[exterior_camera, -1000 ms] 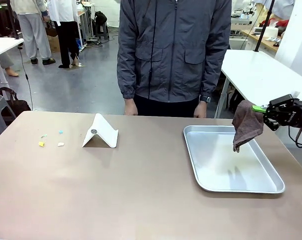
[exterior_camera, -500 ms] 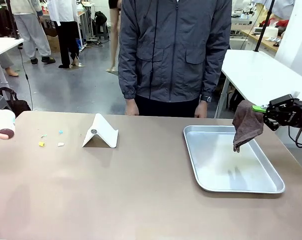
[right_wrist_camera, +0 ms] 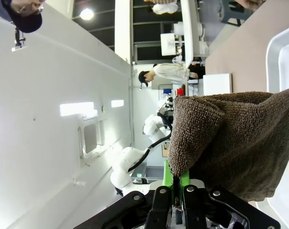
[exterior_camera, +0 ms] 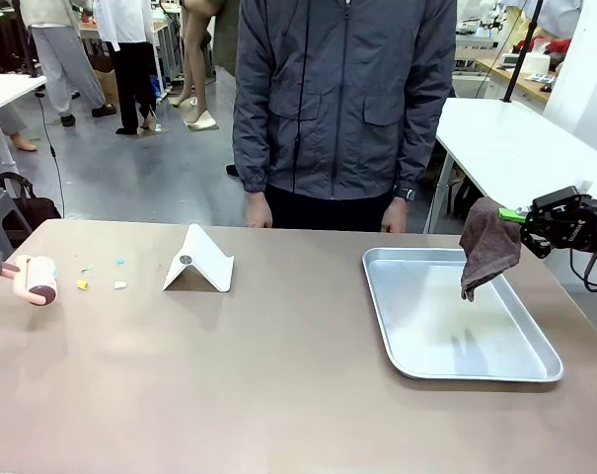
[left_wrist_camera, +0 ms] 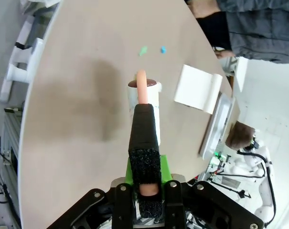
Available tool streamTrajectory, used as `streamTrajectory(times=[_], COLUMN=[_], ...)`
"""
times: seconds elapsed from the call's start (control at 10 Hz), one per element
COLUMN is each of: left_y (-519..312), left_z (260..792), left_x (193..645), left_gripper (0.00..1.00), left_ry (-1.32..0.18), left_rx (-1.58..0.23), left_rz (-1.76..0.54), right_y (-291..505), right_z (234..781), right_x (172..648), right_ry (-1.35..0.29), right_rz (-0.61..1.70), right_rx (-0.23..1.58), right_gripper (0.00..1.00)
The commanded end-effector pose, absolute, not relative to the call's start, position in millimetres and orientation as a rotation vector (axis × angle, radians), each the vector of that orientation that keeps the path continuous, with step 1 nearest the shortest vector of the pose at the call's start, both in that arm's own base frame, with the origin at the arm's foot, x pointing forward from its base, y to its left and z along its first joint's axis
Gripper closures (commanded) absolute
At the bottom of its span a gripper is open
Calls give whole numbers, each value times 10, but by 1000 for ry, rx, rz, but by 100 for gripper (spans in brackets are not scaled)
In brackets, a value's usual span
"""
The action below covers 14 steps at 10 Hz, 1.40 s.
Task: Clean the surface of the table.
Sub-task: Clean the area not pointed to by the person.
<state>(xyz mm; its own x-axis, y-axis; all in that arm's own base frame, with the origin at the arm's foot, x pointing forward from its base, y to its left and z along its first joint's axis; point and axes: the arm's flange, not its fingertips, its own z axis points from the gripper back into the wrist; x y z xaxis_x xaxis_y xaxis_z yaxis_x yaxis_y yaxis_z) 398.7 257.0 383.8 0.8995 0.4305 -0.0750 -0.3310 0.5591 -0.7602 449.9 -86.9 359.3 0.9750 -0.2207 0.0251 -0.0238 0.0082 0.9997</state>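
Left gripper (left_wrist_camera: 145,176), nearly cut off at the front view's left edge, is clamped on the lint roller (exterior_camera: 39,279) handle. The roller is over the table (exterior_camera: 278,375) beside scraps (exterior_camera: 82,284); contact unclear. Right gripper (exterior_camera: 524,216) pinches a brown towel (exterior_camera: 487,247) above the metal tray (exterior_camera: 446,341).

From the left wrist, the black foam grip of the lint roller (left_wrist_camera: 144,102) fills the gap of the left tool (left_wrist_camera: 146,172), so I see little of its green pads. In my front view the roller's handle runs off the left edge. The coloured scraps (exterior_camera: 82,284) beside it on the desk (exterior_camera: 278,375) are too small for me to identify. From the right wrist, the brown cloth (right_wrist_camera: 230,138) covers the fingertips of the right tool (right_wrist_camera: 175,183), and the metal tray (right_wrist_camera: 280,57) is cut off by the right edge.
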Motion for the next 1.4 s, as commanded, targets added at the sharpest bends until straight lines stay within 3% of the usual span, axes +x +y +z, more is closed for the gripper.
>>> streamTrajectory(times=[0.0, 0.5, 1.3], left_y=[2559, 2557, 2414], left_z=[3807, 3637, 3426], left_x=[4122, 4256, 4813], left_gripper=[78, 78, 78], left_ry=[-157, -204, -45], left_rx=[-815, -772, -800], left_rz=[503, 539, 514], right_y=[-853, -853, -853], right_z=[3636, 3636, 3636], right_x=[4526, 4526, 4526], right_ry=[-203, -203, -203], right_rz=[-145, -145, -145], right_rx=[1576, 1576, 1576], right_gripper=[95, 95, 95])
